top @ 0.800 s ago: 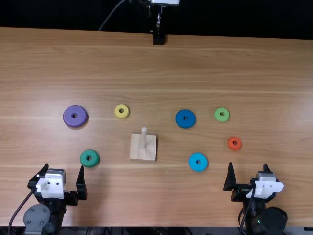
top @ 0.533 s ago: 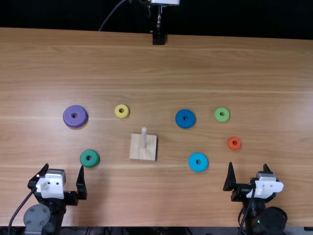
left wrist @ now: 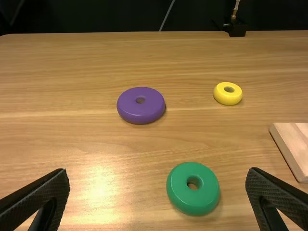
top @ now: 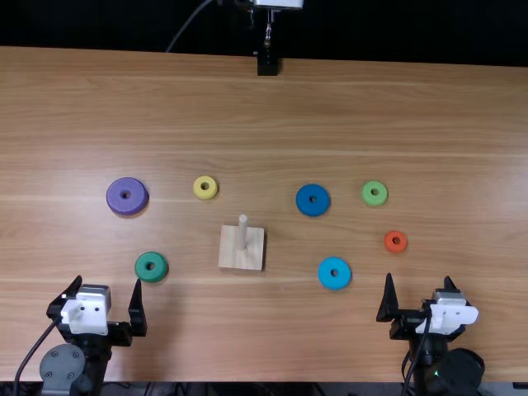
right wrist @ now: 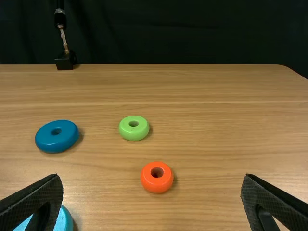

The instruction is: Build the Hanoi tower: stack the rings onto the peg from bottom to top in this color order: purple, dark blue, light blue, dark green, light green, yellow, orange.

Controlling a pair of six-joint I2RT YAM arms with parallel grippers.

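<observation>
Top view: left gripper (top: 109,280) open near dark green ring (top: 142,269), right gripper (top: 419,277) open.

Round and holed, the purple ring (left wrist: 141,115), yellow ring (left wrist: 227,98) and dark green ring (left wrist: 192,204) lay flat beyond and rightward of the left gripper (top: 109,280); dark blue ring (right wrist: 55,144), light blue ring (top: 325,273), light green ring (right wrist: 134,135) and orange ring (right wrist: 157,186), beyond and leftward of the right gripper (top: 419,278). Between these, the wooden peg (top: 242,233) stood upright.

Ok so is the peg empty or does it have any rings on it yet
Empty: the top view shows the peg bare from its tip down to the wooden base.
</observation>
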